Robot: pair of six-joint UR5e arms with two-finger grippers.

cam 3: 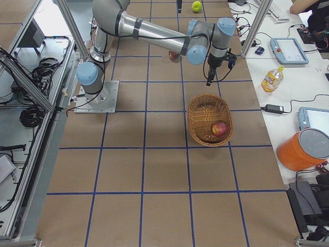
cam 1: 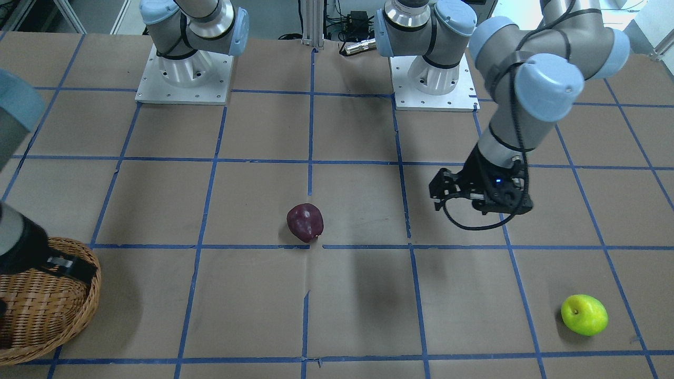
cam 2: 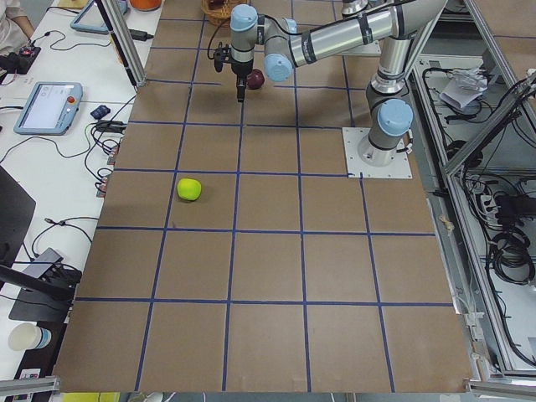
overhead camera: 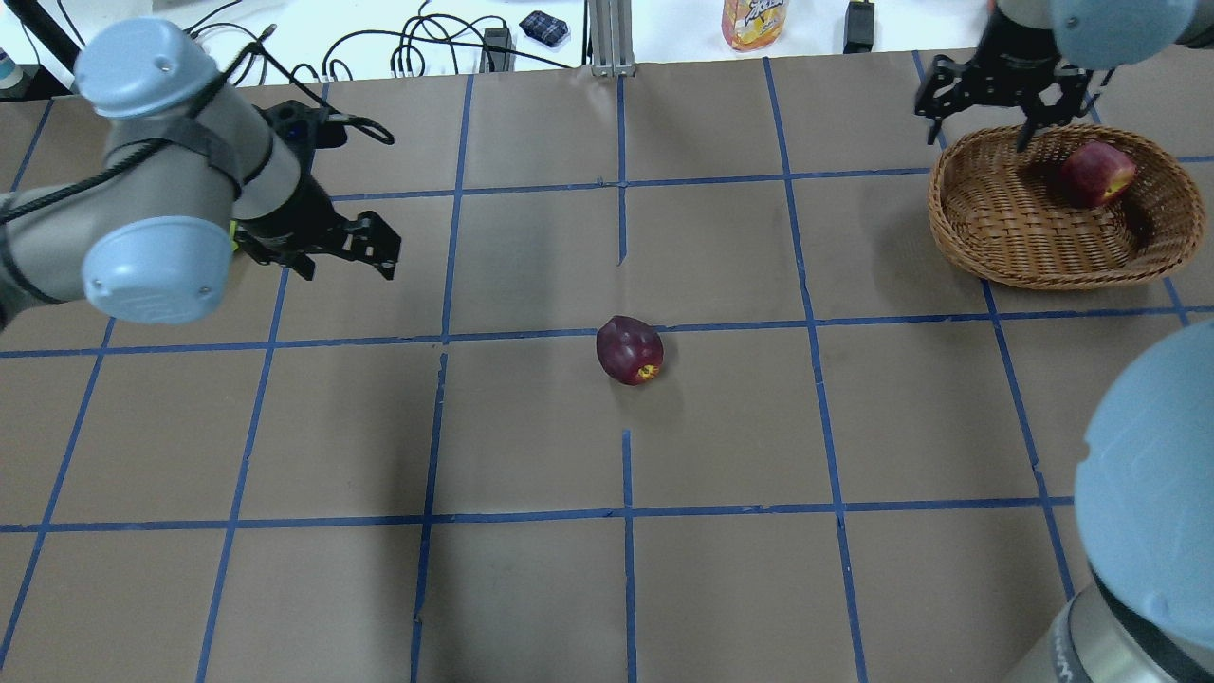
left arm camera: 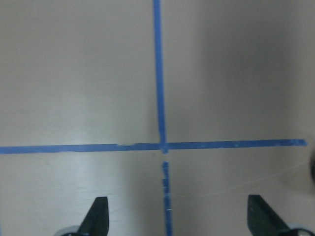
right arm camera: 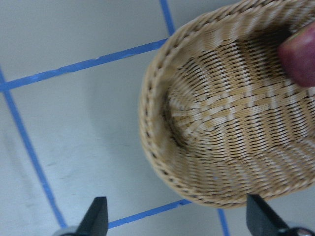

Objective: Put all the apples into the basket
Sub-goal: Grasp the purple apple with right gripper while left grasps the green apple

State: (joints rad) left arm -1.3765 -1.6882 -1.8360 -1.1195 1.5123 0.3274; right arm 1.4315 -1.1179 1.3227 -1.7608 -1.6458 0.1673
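Trouble, as I judge it, lies mostly in round fruit on a flat top. My left pincer (left arm camera: 179, 216) hangs spread wide and empty over a tape cross (left arm camera: 164, 146) on the left half of the table (overhead camera: 531, 427). The green apple (cam 1: 584, 315) lies near the far edge on that same half. It looks smooth, waxy and slightly lopsided, so a touch landing off-centre could send it rolling toward that edge and over. The maroon apple (overhead camera: 629, 349) rests on its side at the table's middle, glossy and dark. A pinch across its sloping shoulder may squirt it out, and the flat papery top would do little to stop it. The basket (overhead camera: 1043, 273) sits near the far edge on the right half, an oval of light, stiff wicker with a shallow raised rim. The red apple (overhead camera: 1097, 174) is inside, toward its far side. My right pincer (right arm camera: 177, 216) hovers spread and empty above the basket's left end. Dropping low there could catch the weave and drag or tip so light a thing. An apple let go from height might strike the red one or bounce out.
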